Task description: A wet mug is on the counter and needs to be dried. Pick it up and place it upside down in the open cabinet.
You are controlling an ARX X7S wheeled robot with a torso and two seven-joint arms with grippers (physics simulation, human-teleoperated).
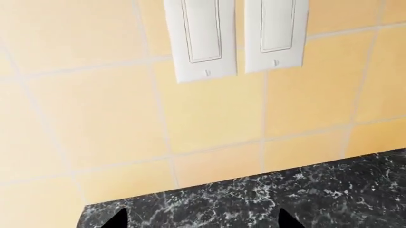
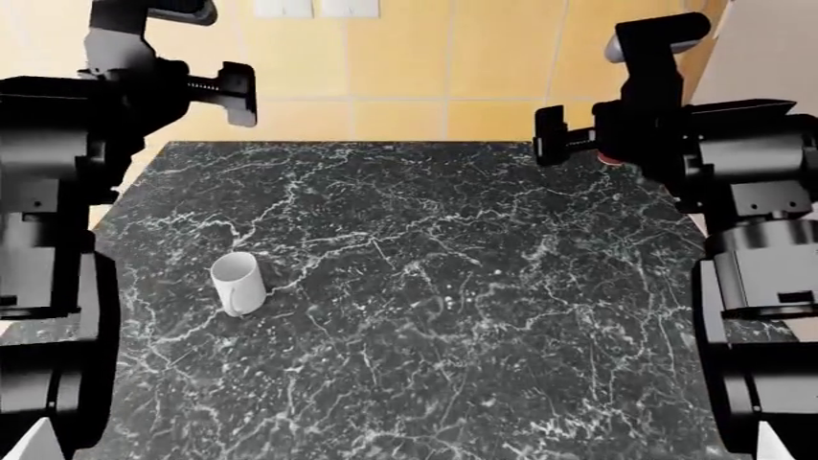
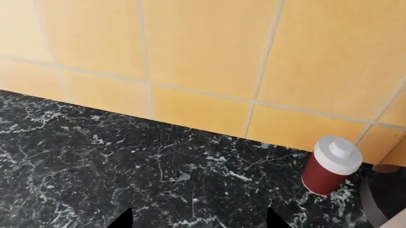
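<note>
We see the mug (image 2: 238,282) standing upright on the counter (image 2: 422,316), toward its left edge, touching neither arm. Our left gripper (image 1: 199,219) and right gripper (image 3: 198,219) hang raised near the back edge, fingertips spread apart and holding nothing. A red-brown shaker (image 3: 330,166) stands in the back right corner, against the tiled wall (image 3: 209,52).

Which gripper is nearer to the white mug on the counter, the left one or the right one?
Left. The mug stands on the left half of the counter, below the raised left gripper. The right gripper is raised across the counter, near the shaker.
</note>
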